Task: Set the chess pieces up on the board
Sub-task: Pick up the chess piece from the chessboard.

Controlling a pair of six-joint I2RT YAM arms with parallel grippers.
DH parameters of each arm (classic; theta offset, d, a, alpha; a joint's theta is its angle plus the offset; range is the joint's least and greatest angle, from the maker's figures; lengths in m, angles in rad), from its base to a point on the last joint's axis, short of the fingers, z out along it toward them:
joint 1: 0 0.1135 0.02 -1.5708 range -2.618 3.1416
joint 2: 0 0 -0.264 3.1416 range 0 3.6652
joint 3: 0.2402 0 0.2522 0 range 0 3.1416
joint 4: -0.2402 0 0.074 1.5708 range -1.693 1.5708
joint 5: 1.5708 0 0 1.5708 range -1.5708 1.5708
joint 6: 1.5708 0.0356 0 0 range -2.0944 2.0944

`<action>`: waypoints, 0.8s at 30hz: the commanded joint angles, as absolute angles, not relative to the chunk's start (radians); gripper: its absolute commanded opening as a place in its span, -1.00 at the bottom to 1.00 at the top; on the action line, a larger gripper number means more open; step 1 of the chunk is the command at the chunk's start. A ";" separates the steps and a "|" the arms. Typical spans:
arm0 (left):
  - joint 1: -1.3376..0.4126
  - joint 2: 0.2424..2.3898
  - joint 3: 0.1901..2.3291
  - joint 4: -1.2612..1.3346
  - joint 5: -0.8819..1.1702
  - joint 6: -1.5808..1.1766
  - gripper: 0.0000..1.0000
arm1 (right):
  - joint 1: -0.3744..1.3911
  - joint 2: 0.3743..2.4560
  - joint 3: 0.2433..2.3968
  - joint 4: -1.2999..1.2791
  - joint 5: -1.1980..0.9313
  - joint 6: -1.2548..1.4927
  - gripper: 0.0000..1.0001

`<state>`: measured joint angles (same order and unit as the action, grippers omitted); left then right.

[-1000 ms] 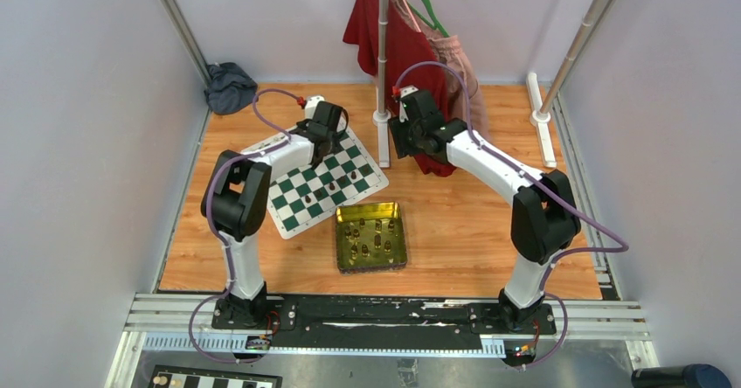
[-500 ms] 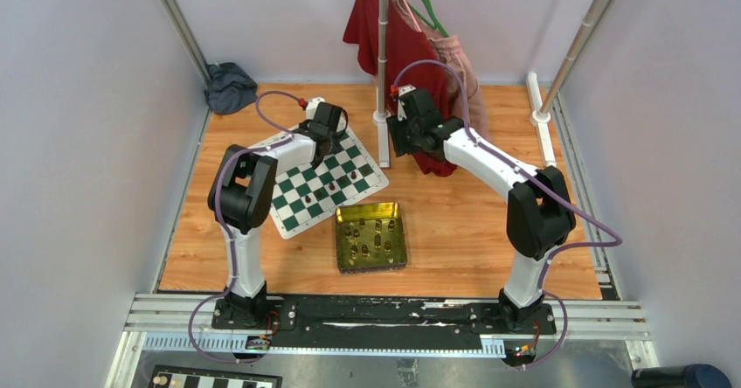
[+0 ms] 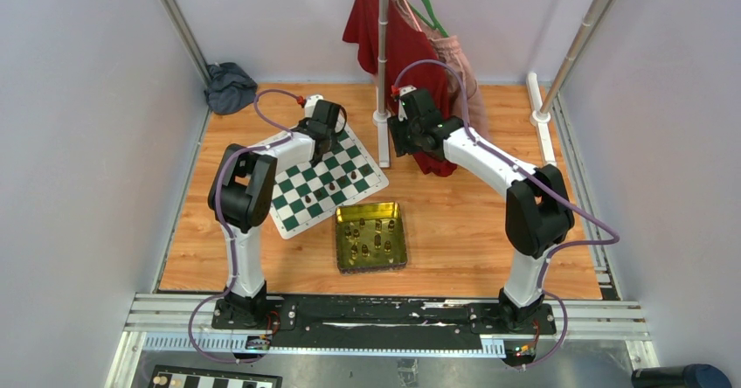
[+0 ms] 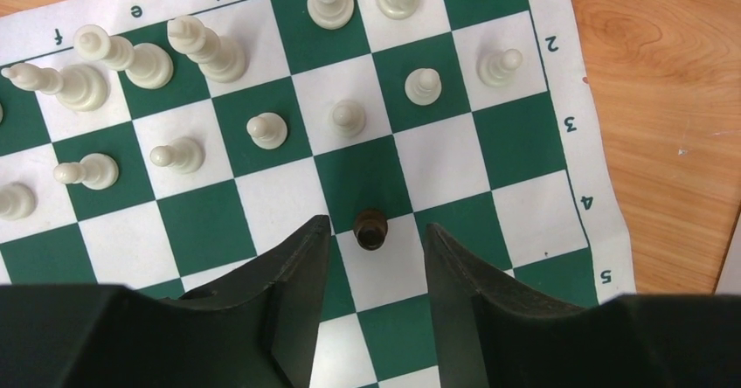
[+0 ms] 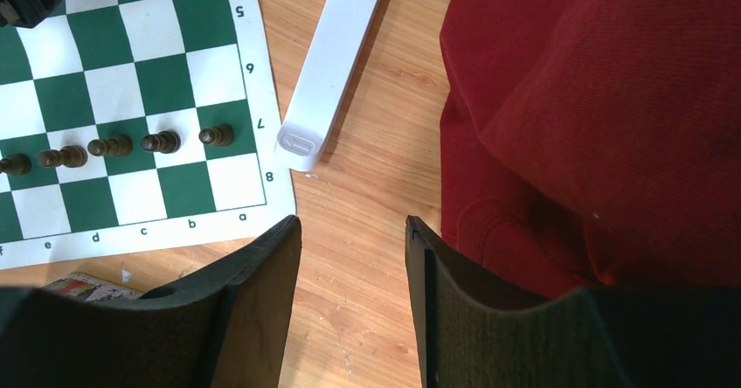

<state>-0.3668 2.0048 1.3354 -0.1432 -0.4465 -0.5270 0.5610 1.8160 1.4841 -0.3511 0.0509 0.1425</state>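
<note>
– Over the middle of the flat green-and-white chessboard mat, the left gripper straddles one small dark brown pawn. Has it got hold?

– Not yet. The jaws stand partway open with a gap on each side. The pawn is upright on a white square in the rank marked four, and the cream-white pawns are lined up beyond it.

– So how should it take it?

– I'd centre it first, then close slowly so both pads meet the pawn together. If one touches early, the pawn will likely tip. Lift straight up before carrying it toward the row of dark pawns on the rank marked seven.

– And the right gripper?

– Partway open and empty, over the wooden tabletop between the mat's corner and the red cloth garment.

– Anything different from a second ago?

– Seen from above, the left elbow has swung slightly toward the mat, and the right elbow has edged inward. The square gold-green metal tin sits where it was.
</note>
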 commanded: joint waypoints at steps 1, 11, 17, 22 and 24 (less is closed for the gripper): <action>-0.357 2.026 1.355 -0.120 -0.441 -0.530 -0.02 | 0.548 1.838 1.517 -0.356 0.041 0.130 0.04; -0.354 2.034 1.354 -0.109 -0.434 -0.540 -0.08 | 0.549 1.842 1.519 -0.357 0.043 0.122 0.04; -0.354 2.038 1.351 -0.106 -0.433 -0.542 -0.13 | 0.548 1.845 1.519 -0.357 0.041 0.120 0.04; -0.353 2.040 1.351 -0.105 -0.434 -0.542 -0.15 | 0.546 1.847 1.519 -0.357 0.040 0.120 0.04; -0.353 2.040 1.350 -0.104 -0.435 -0.544 -0.15 | 0.546 1.847 1.521 -0.357 0.039 0.119 0.04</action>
<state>-0.3607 2.0209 1.3354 -0.1276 -0.4297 -0.5339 0.5602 1.8297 1.4952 -0.3504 0.0498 0.1337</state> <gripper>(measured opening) 0.427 0.520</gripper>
